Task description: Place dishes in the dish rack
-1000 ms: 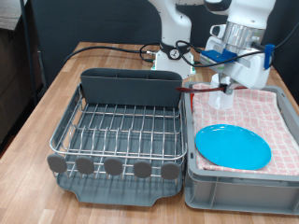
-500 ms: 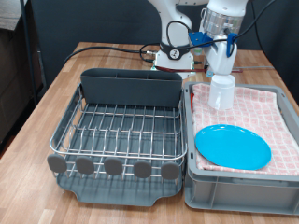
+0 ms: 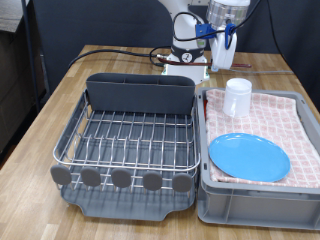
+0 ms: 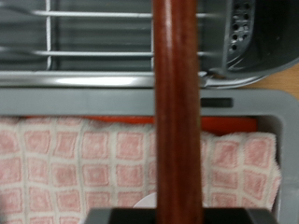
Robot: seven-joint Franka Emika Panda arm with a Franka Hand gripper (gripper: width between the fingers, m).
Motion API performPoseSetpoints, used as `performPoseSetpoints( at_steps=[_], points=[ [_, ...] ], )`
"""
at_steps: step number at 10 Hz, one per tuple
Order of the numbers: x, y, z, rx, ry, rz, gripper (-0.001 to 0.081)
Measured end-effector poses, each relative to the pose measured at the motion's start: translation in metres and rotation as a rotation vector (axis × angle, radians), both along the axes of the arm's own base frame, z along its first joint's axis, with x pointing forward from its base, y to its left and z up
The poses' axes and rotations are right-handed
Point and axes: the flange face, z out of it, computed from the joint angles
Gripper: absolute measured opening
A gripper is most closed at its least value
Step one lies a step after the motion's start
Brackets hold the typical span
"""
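On the wooden worktop the dish rack takes up the exterior view's left, its silver wires bare and nothing standing in its tall grey back compartment, so no dish looks to have gone in yet. Just beside it on the exterior view's right is the grey bin lined with checked cloth, and in that bin lie the light-blue plate, flat at the near end, and the white mug, upside down at the far end, the two apart from each other. The gripper hangs low at the far side, above the far edge of the bin and a little to the left of the mug. It is closed on the wooden spoon: the wrist view shows the reddish-brown handle running straight along the fingers, its long axis pointing down over the seam where bin wall meets rack. From there the rack lies nearer and to the exterior view's left, so the carry would be sideways and down. Much is hard to make out: the spoon's bowl end is cut off in the wrist view, only the tips of the fingers show at its bottom edge, and the mug's handle cannot be seen.
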Motion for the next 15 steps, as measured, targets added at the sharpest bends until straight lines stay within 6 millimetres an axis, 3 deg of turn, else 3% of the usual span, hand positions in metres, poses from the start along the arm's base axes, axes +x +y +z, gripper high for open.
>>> performPoseSetpoints(
  at_steps=[9,15],
  points=[
    [-0.045,-0.059,0.022,0.093,-0.02,-0.028,0.0087],
    [-0.051,-0.086,0.007,0.337,-0.079,-0.026,0.0087]
  ],
)
